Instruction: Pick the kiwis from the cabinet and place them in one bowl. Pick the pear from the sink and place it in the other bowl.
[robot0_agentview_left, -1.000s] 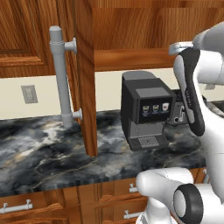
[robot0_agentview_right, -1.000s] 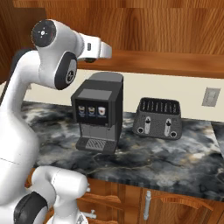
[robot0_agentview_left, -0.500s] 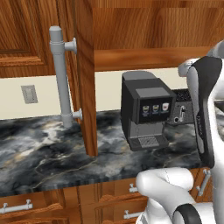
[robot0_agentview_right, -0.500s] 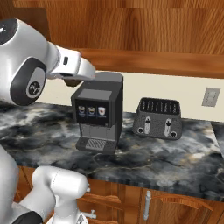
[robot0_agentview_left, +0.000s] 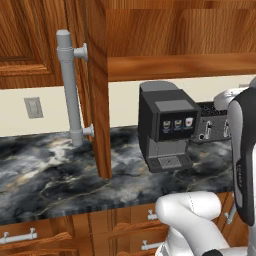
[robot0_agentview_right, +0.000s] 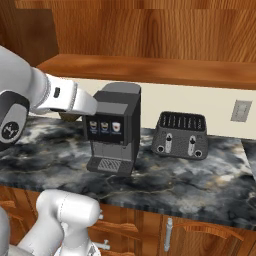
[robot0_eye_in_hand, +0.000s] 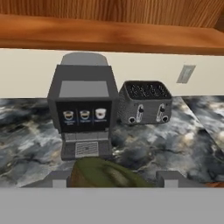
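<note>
One dull olive-brown kiwi (robot0_eye_in_hand: 105, 173) sits between my two light grey fingertips at the bottom of the hand view, and my gripper (robot0_eye_in_hand: 112, 178) is shut on it. The hand hangs above the marble counter, facing the coffee machine. In the right base view my white forearm (robot0_agentview_right: 60, 97) reaches in from the left, ending beside that machine. The reddish-brown cabinet (robot0_agentview_left: 97, 90) stands with its door swung open edge-on, its grey bar handle (robot0_agentview_left: 70, 90) to the left. The bowls, the pear and the sink are out of view.
A dark coffee machine (robot0_agentview_right: 114, 127) stands on the black marble counter (robot0_agentview_right: 190, 175), with a grey toaster (robot0_agentview_right: 181, 135) to its right. A wooden shelf edge (robot0_eye_in_hand: 109, 37) runs overhead. Drawers with silver handles (robot0_agentview_left: 20, 236) lie below the counter.
The arm has swung: its forearm dropped lower and leftward in the right base view and moved to the right edge of the left base view. The kiwi stays in the grip.
</note>
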